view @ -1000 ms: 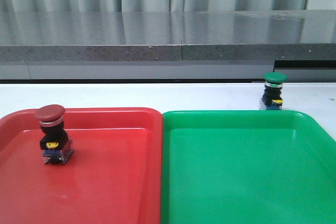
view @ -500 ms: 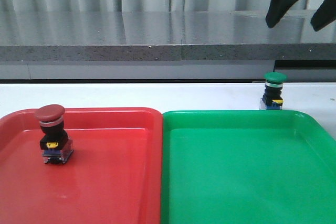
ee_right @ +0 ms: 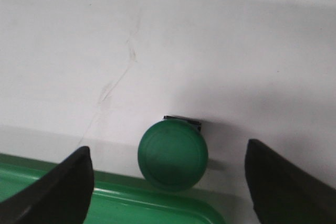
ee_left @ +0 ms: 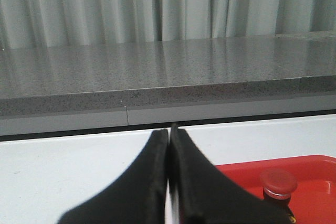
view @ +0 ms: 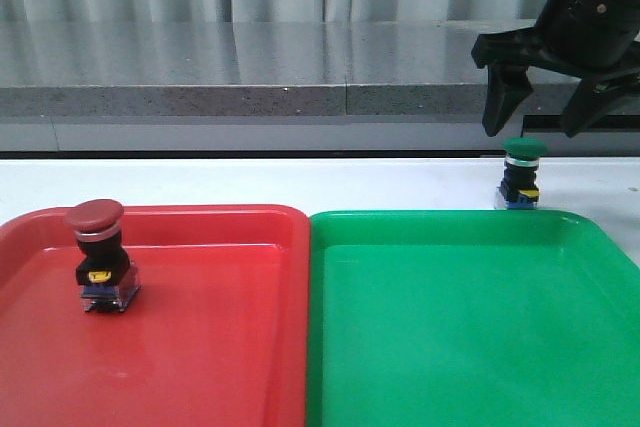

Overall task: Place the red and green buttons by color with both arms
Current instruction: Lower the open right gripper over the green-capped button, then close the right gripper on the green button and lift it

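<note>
The green button [view: 522, 175] stands upright on the white table just behind the green tray [view: 470, 347]. My right gripper [view: 540, 127] hangs open directly above it, one finger to each side of the cap and clear of it. From the right wrist view the green button [ee_right: 172, 153] shows from above, centred between the spread fingertips [ee_right: 68, 182]. The red button [view: 99, 255] stands in the red tray [view: 220, 347] at its far left. My left gripper [ee_left: 168, 132] is shut and holds nothing; the red button [ee_left: 279, 183] lies beyond it to one side.
A grey stone ledge [view: 300, 97] runs along the back of the table, with a pleated curtain behind it. The two trays sit side by side, filling the front of the table. The green tray's far rim [ee_right: 131, 198] lies right next to the button.
My right gripper has come down from the upper right edge of the front view and now hangs just above the green button. Both buttons have stayed put.
</note>
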You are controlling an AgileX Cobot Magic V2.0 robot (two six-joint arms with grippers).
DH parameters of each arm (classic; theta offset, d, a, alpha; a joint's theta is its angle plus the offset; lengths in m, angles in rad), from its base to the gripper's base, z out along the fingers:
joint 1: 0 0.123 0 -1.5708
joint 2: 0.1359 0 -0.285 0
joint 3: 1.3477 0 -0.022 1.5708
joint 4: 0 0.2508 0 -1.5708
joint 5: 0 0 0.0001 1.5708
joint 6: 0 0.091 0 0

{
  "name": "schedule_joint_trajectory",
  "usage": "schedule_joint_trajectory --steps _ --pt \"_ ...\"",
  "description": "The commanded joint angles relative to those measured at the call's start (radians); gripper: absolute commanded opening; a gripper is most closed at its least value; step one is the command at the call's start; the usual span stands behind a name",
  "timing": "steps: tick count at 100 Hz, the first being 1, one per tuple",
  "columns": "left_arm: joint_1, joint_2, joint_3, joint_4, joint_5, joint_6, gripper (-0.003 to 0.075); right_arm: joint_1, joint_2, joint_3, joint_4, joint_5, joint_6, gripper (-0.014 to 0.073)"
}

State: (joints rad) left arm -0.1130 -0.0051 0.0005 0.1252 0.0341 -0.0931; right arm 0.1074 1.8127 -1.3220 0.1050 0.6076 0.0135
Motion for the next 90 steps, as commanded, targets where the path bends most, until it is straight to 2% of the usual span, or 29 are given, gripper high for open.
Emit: schedule_joint_trajectory --steps 1,34,41,65,70,90 --pt "0.002 -0.031 0.042 -0.001 -0.085 -0.006 -0.0019 0.000 -0.031 -0.034 -0.005 -0.062 -0.014 0.0593" --pt "0.002 -0.031 0.042 -0.001 -0.085 -0.006 -0.0019 0.000 0.019 -0.034 -0.005 -0.072 -0.014 0.0578" --pt "0.002 -0.031 0.042 -0.001 -0.085 -0.006 -0.0019 0.000 0.019 -0.034 -0.005 -0.077 -0.014 0.0526" --pt "0.002 -0.031 0.042 -0.001 -0.085 -0.006 -0.0019 0.000 0.019 -0.034 -0.005 -0.078 -0.014 0.0255" --pt "0.002 -0.031 0.042 -0.001 -0.085 -0.006 -0.0019 0.000 0.018 -0.034 -0.005 -0.078 -0.014 0.0233" --pt "0.002 -0.031 0.042 -0.001 -0.085 -0.006 -0.0019 0.000 -0.015 -0.034 -0.005 -0.076 -0.014 0.0234"
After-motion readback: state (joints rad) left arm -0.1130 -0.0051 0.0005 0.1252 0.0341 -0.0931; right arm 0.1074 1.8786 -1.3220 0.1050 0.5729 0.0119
